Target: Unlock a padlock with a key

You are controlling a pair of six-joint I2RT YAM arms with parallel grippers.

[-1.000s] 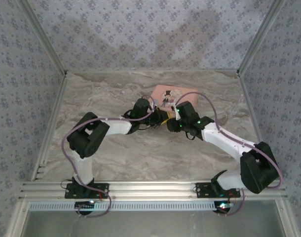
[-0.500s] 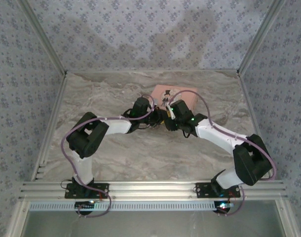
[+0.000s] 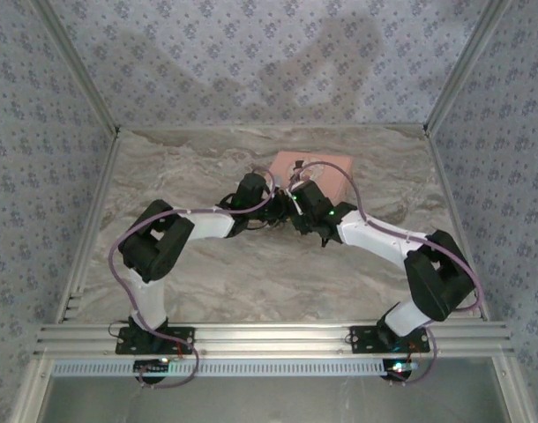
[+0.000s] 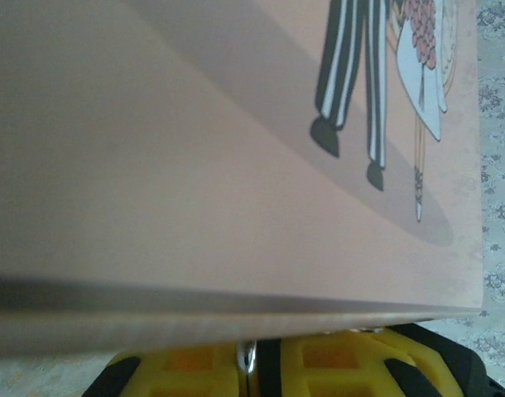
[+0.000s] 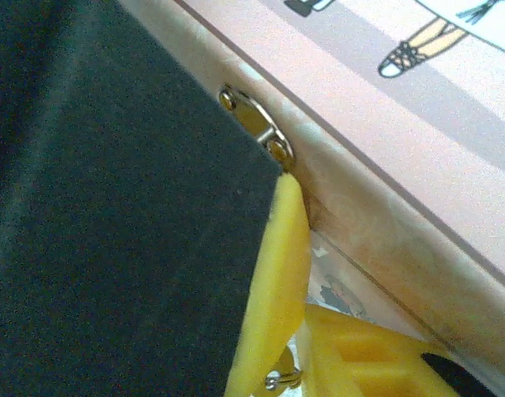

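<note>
My left gripper (image 4: 252, 364) sits below the front edge of the pink box (image 4: 194, 165), shut on a thin silvery metal piece (image 4: 247, 356) that I take for the key. From above, both grippers meet at the box's front: the left gripper (image 3: 276, 213) and the right gripper (image 3: 295, 211) nearly touch. In the right wrist view a small brass piece with a silver loop (image 5: 276, 380), apparently the padlock, lies between two yellow fingers (image 5: 277, 281) close to a metal hasp (image 5: 257, 124) on the box wall. Whether the right jaws press on it is unclear.
The pink box (image 3: 326, 167) stands at the back middle of the marble table (image 3: 181, 291). Patterned walls and metal frame rails (image 3: 84, 220) enclose the table on three sides. A dark body (image 5: 112, 231) crowds the left of the right wrist view.
The right arm has swung left toward the left gripper and now covers more of the box's front. The left arm has stayed put.
</note>
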